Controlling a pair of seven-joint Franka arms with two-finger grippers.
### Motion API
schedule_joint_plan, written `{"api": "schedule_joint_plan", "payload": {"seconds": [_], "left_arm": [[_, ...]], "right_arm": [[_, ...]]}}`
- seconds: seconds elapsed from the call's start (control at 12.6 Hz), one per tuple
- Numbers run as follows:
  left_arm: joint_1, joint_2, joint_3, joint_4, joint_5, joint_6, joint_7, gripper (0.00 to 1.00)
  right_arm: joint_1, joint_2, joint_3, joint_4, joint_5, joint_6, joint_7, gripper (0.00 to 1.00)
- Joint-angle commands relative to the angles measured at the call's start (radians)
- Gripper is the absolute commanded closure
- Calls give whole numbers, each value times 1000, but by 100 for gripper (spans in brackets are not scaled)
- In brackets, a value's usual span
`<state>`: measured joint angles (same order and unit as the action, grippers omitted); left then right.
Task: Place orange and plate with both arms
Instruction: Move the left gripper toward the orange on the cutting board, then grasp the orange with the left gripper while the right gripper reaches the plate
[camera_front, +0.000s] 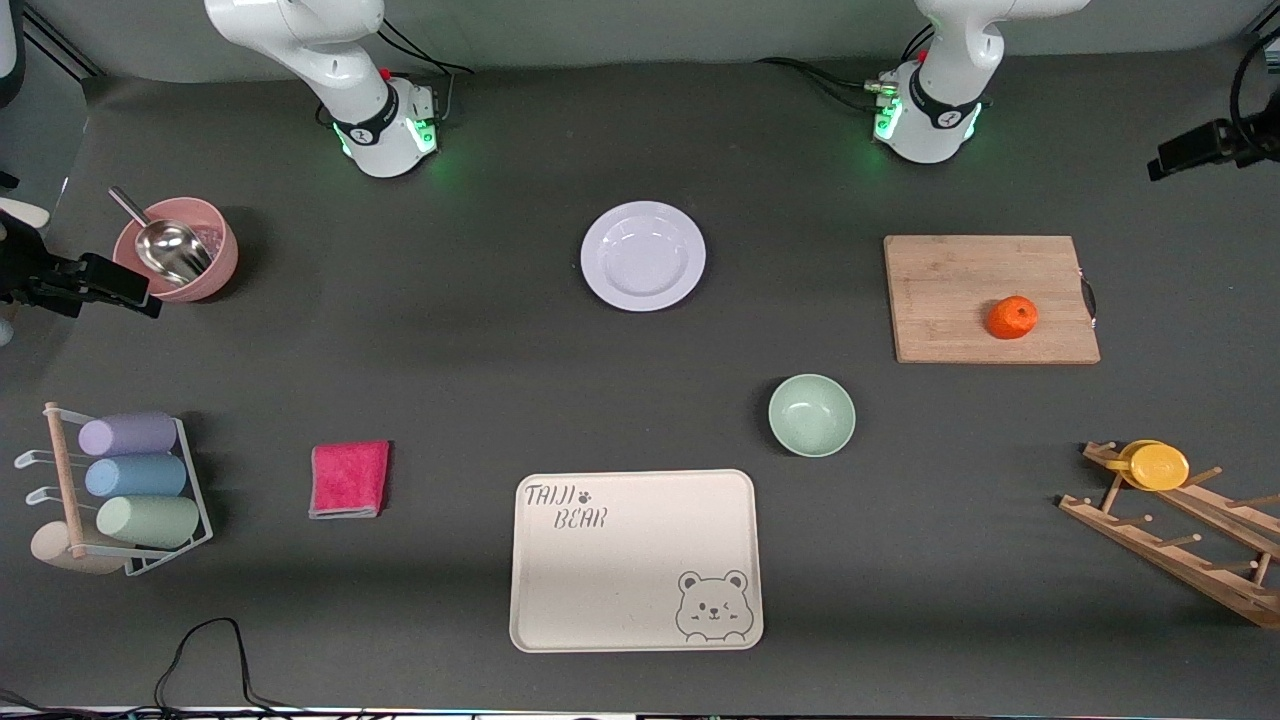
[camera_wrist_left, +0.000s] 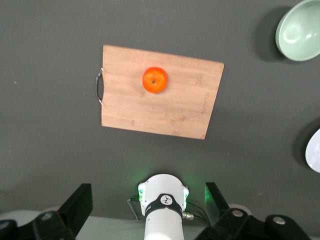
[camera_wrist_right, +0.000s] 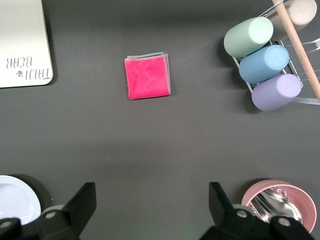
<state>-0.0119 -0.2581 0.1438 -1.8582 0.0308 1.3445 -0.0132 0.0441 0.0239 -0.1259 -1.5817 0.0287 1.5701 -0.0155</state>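
The orange (camera_front: 1012, 317) sits on a wooden cutting board (camera_front: 950, 300) toward the left arm's end of the table. In the left wrist view the orange (camera_wrist_left: 155, 79) lies on that board (camera_wrist_left: 165, 110), well below the camera. The lavender-white plate (camera_front: 643, 255) rests on the mat between the two arm bases, and one edge of the plate (camera_wrist_right: 17, 197) shows in the right wrist view. Both hands are at the side edges of the front view. My left gripper (camera_wrist_left: 147, 186) is open and empty, high over its own base. My right gripper (camera_wrist_right: 152, 185) is open and empty over bare mat.
A mint-green bowl (camera_front: 811, 414) stands nearer the camera than the plate. The cream bear tray (camera_front: 634, 560) lies at the front. Also on the table are a pink cloth (camera_front: 349, 478), a pink bowl with a metal scoop (camera_front: 176, 248), a cup rack (camera_front: 130, 490) and a wooden rack with a yellow cup (camera_front: 1158, 466).
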Motion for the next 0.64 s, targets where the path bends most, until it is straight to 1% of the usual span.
{"api": "schedule_joint_plan", "payload": {"seconds": [0.0, 0.16, 0.32, 0.48, 0.56], "left_arm": [[-3, -72, -6, -154, 14, 100, -5, 0], [-5, -49, -7, -235, 14, 203, -5, 0], [-5, -26, -7, -359, 14, 367, -4, 0], [-5, 11, -7, -484, 14, 532, -4, 0], [-5, 46, -7, -522, 15, 614, -2, 0]], "right_arm": [[7, -88, 0, -93, -16, 10, 28, 0], [8, -160, 5, -185, -7, 45, 29, 0], [22, -206, 6, -233, -6, 50, 32, 0], [58, -306, 8, -341, -4, 76, 118, 0], [89, -346, 5, -391, -4, 93, 129, 0]]}}
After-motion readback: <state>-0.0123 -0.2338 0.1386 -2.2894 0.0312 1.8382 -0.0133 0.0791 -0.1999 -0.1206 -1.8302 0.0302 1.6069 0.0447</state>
